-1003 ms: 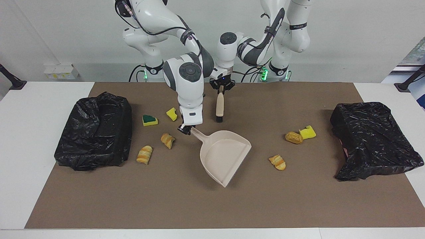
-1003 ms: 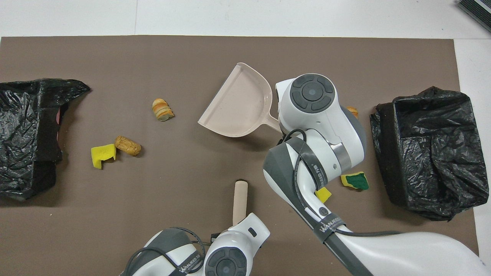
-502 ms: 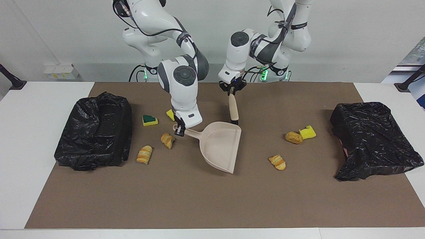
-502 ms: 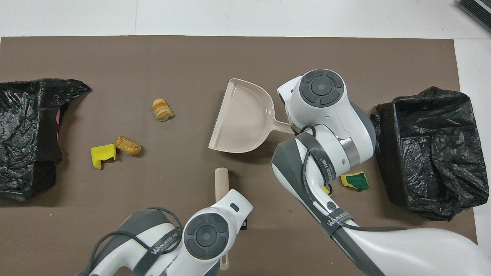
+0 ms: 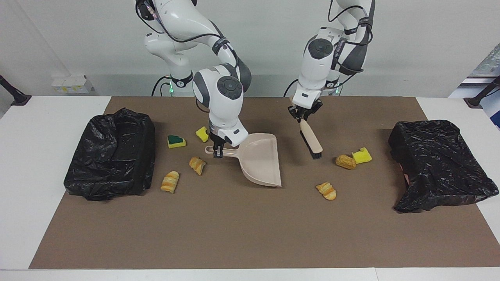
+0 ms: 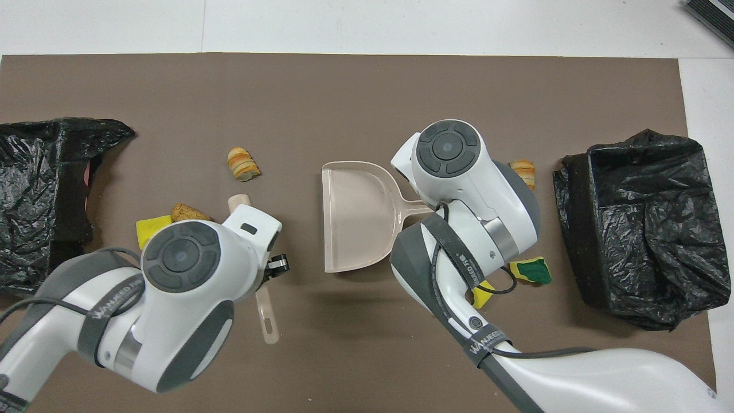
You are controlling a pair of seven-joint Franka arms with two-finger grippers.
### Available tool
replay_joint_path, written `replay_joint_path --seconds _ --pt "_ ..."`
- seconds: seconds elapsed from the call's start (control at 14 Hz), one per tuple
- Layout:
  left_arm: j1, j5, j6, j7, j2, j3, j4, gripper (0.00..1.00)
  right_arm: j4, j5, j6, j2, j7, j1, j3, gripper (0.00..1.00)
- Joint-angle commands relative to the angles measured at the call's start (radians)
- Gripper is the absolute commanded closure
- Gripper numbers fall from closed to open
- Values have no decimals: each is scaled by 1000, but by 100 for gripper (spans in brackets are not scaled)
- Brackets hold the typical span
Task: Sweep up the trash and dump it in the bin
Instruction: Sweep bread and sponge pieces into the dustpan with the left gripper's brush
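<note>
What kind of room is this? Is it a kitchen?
Probably not a kitchen. It looks like a robot test lab: two white robot arms at a plain table with a brown mat, bins lined with black bags, and a dustpan among scattered practice scraps.

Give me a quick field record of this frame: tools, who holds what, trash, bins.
right hand: shut on dustpan handle
dustpan: beige, empty, mid-mat
left hand: shut on brush handle
brush: tilted, bristles down beside bread piece
trash toward left arm's end: bread piece, yellow sponge chunk, second bread piece
bins: black-bagged bin at left arm's end, another bin at right arm's end
</note>
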Motion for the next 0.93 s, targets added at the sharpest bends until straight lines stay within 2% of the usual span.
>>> replay_joint_path --seconds 0.0,0.14,0.36,0.57,0.86 --pt "122 60 -19 2 12 -14 11 100 -1 -13 24 2 -29 -13 6 100" --pt "210 84 5 72 16 -14 8 100 6 4 23 7 -3 -19 6 100" --pt "366 84 50 293 24 -14 -9 100 9 5 27 30 110 -21 5 100" --pt "494 84 79 523 21 -14 -50 100 72 5 58 82 112 -21 6 100" --pt "548 84 139 701 27 -14 -124 100 75 -4 67 100 114 -5 5 100"
